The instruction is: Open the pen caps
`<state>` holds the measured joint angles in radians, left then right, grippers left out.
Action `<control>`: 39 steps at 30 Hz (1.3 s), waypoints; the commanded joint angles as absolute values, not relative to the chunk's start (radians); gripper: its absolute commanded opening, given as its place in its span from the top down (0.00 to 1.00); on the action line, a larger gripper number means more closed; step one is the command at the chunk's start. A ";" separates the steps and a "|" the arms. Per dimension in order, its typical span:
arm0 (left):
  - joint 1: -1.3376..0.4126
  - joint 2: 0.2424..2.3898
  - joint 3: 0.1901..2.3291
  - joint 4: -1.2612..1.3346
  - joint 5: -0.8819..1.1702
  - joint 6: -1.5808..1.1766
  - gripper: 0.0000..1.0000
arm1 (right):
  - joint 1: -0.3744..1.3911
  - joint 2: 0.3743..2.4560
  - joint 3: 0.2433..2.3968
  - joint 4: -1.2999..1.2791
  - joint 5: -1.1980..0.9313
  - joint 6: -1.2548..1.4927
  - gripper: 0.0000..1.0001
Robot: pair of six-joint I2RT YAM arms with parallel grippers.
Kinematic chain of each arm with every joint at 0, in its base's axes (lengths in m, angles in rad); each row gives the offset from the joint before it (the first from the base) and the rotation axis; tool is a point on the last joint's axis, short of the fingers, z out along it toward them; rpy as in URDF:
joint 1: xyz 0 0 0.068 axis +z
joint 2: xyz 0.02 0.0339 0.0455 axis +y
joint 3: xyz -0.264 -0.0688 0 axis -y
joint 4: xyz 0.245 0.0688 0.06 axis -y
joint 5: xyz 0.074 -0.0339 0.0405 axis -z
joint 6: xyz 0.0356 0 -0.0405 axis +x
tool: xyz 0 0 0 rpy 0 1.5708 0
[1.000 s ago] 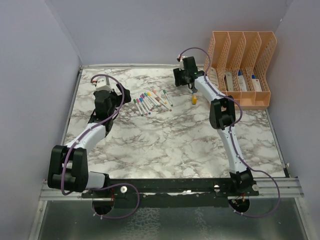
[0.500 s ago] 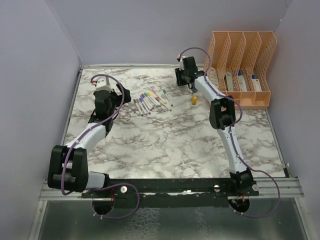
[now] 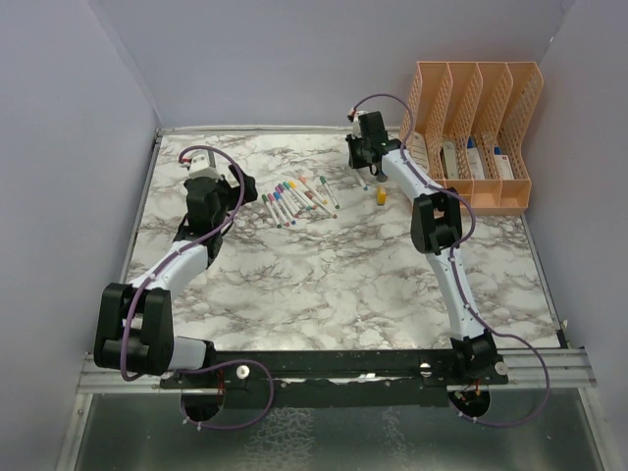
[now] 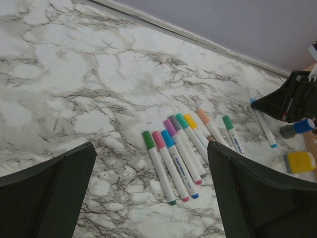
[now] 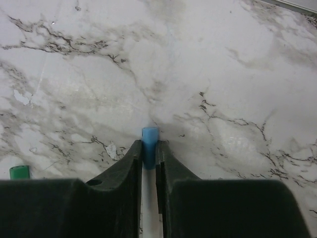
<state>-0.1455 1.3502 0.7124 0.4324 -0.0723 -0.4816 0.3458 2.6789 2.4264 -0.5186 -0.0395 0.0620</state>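
Observation:
Several white marker pens with coloured pen caps [image 3: 299, 199] lie in a row on the marble table [image 3: 324, 275]. In the left wrist view their caps [image 4: 167, 138] show green, pink, blue, purple, grey, teal, yellow and peach. My left gripper [image 4: 151, 163] hangs open just left of the row, holding nothing; the top view shows this gripper [image 3: 234, 196] beside the pens. At the back of the table, my right gripper [image 5: 149, 146] is shut on one pen's blue cap [image 5: 150, 135]; the white barrel runs back between the fingers. The top view has the right gripper [image 3: 361, 162] right of the row.
An orange file rack [image 3: 476, 128] stands at the back right, close to the right arm. A yellow block [image 4: 299, 161] and a blue-tipped grey cylinder [image 4: 299, 126] lie just right of the pens. A green cap [image 5: 20, 172] shows left of the right fingers. Purple walls enclose the table.
The right gripper's jaws have closed onto the blue-capped pen. The left arm has not moved.

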 commanded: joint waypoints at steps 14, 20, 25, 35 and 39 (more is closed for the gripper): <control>-0.145 1.343 0.749 0.448 -0.070 -0.492 0.01 | 0.434 2.682 2.373 -0.515 -0.213 0.184 0.44; -0.146 1.327 0.745 0.448 -0.063 -0.499 0.01 | 0.436 2.626 2.288 -0.530 -0.119 0.158 0.43; -0.146 1.319 0.741 0.448 -0.049 -0.513 0.01 | 0.434 2.581 2.222 -0.530 -0.034 0.123 0.42; -0.146 1.285 0.723 0.447 -0.034 -0.540 0.01 | 0.414 2.506 2.166 -0.519 -0.003 0.099 0.42; -0.146 1.271 0.715 0.449 -0.034 -0.544 0.01 | 0.406 2.492 2.150 -0.540 0.002 0.088 0.42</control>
